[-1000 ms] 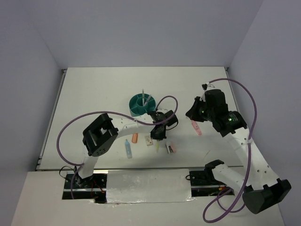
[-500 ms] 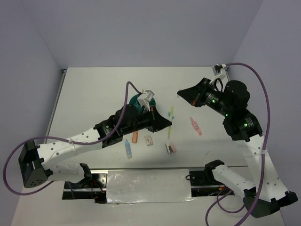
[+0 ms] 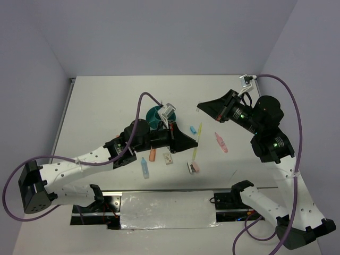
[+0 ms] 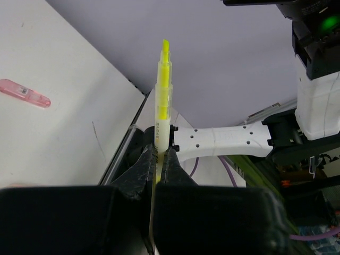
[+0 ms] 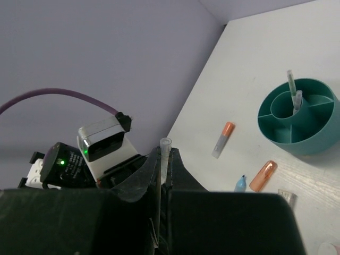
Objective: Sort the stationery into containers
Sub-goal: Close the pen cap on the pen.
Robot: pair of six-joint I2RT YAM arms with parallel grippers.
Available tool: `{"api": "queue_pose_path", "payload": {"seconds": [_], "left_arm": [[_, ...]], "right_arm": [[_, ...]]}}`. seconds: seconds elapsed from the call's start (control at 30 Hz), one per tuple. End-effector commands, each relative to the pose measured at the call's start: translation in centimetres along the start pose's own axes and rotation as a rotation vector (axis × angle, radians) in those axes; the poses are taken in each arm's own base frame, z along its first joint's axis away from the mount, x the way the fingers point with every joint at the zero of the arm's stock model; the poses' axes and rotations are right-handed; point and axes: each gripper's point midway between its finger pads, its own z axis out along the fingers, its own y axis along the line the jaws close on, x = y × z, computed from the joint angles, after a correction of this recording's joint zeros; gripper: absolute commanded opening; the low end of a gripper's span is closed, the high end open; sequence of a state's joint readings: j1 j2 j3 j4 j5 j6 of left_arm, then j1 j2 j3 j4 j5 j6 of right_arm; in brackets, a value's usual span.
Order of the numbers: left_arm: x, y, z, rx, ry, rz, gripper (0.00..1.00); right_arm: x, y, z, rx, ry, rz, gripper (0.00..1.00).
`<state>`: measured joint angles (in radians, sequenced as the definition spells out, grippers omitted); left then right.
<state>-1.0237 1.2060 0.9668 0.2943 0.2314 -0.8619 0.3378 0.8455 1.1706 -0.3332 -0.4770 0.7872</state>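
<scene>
My left gripper (image 3: 187,142) hangs above the table's middle, shut on a yellow highlighter pen (image 3: 199,130). In the left wrist view the pen (image 4: 162,101) sticks straight out past the gripper (image 4: 158,154). My right gripper (image 3: 204,106) is raised at the right, shut on a thin clear pen (image 5: 165,154). The teal organiser bowl (image 3: 154,118) stands behind the left wrist, with two pens (image 5: 293,90) upright in its central cup. On the table lie an orange marker (image 3: 152,155), a light-blue marker (image 3: 144,167), a pink marker (image 3: 221,142) and small white (image 3: 169,158) and pink (image 3: 193,167) pieces.
A grey marker with an orange cap (image 5: 222,139) lies left of the bowl (image 5: 297,117) in the right wrist view. A thin dark line marks the table's front right. Both arm bases sit at the near edge, with purple cables looping above them.
The left arm has stretched out from a folded pose and lifted the yellow pen off the table, then carried it slightly right. The right gripper rose and swung towards the centre.
</scene>
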Motion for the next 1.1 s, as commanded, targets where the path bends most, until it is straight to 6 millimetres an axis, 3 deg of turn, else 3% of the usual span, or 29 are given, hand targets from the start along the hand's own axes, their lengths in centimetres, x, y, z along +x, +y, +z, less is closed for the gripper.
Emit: {"api": "queue_pose_path", "payload": {"seconds": [0.0,0.63,1.07], "left_arm": [[-1.9,-2.8,-0.5,0.091,-0.042,0.083,0.00],[-3.2,-1.2,-1.3,0.001,-0.063,0.117,0.00],[-3.2,-1.0,-1.1,0.006,-0.069,0.107,0.00]], "right_arm": [[-0.3,0.0,-0.4,0.012,-0.019,-0.042,0.00],[2.6,-1.6,-1.2,0.034,0.081,-0.074,0.00],[3.0,-2.1,-1.4,0.053,0.102,-0.098,0.00]]}}
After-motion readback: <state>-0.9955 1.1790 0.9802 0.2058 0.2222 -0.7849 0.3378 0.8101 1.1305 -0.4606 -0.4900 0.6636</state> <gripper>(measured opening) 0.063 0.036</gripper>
